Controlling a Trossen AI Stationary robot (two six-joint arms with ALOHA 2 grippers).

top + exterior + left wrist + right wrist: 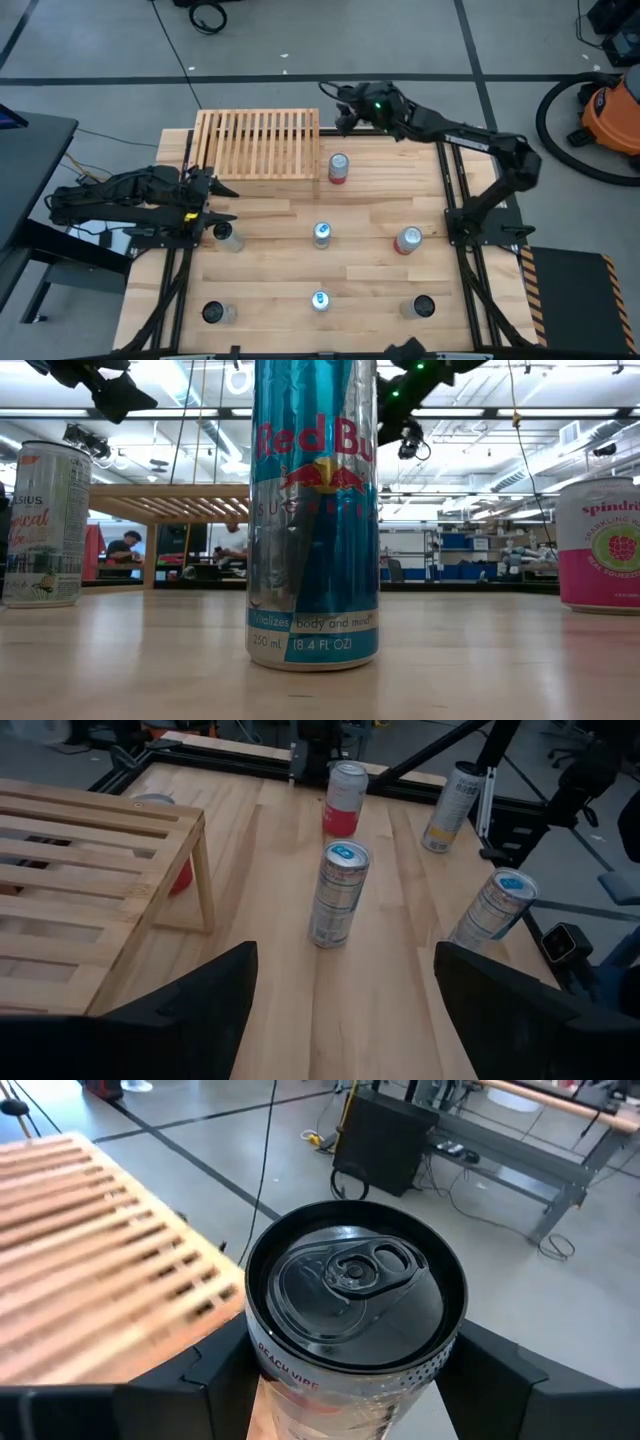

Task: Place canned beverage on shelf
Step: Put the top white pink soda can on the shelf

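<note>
Right gripper (pixel 350 1370) is clamped on a dark-topped can (pixel 355 1295), held in the air just past the shelf's (pixel 258 144) right far corner, not yet over the slats. Left gripper (pixel 340 1010) hangs empty, fingers spread apart, above the table's (pixel 370 215) left side beside the shelf's near edge. A red can (pixel 338 168) stands on the table just right of the shelf; other cans are scattered across the table.

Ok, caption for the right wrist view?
Right gripper shut on a dark-topped can, held beside the slatted wooden shelf.
</note>
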